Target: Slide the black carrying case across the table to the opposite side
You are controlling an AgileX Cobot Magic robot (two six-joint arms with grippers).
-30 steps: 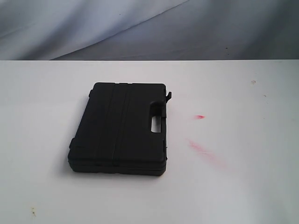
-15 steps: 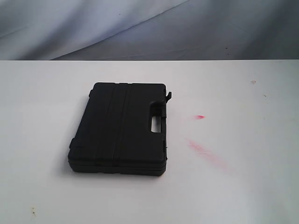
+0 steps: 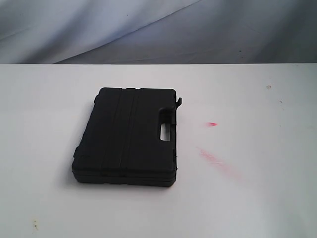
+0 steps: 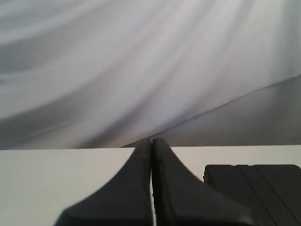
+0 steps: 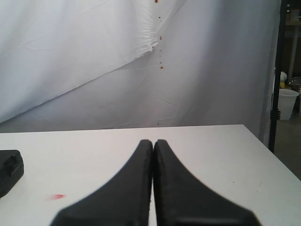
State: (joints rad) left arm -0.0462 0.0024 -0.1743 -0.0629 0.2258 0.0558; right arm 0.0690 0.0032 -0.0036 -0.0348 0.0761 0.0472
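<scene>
White worktop (image 3: 257,198) fills the scene, and left of centre on it sits the case (image 3: 126,136), lying flat with its broad face up. Raised ribs (image 3: 132,124) run from its near edge to its far edge. The handle slot (image 3: 165,131) is on its right side, and a small latch (image 3: 179,102) sticks up at the far right corner. Nothing is touching the case.

Just right of it, two red smudges (image 3: 218,161) mark the worktop, one a small dab, the other a longer streak nearer the front. A few tiny dark specks dot the near left corner and the far right. Behind the far edge hangs a creased grey-white cloth (image 3: 148,29).

Over to the wrist views: the left gripper (image 4: 151,140) has its fingers (image 4: 134,193) pressed together, tips meeting, holding nothing, with a corner of the case (image 4: 254,188) showing off to one side, apart from it. The right gripper (image 5: 153,141) matches it, black fingers (image 5: 178,193) pressed tight together and empty, above bare worktop, the case edge (image 5: 9,172) and a red smudge (image 5: 56,197) well off to the side.
</scene>
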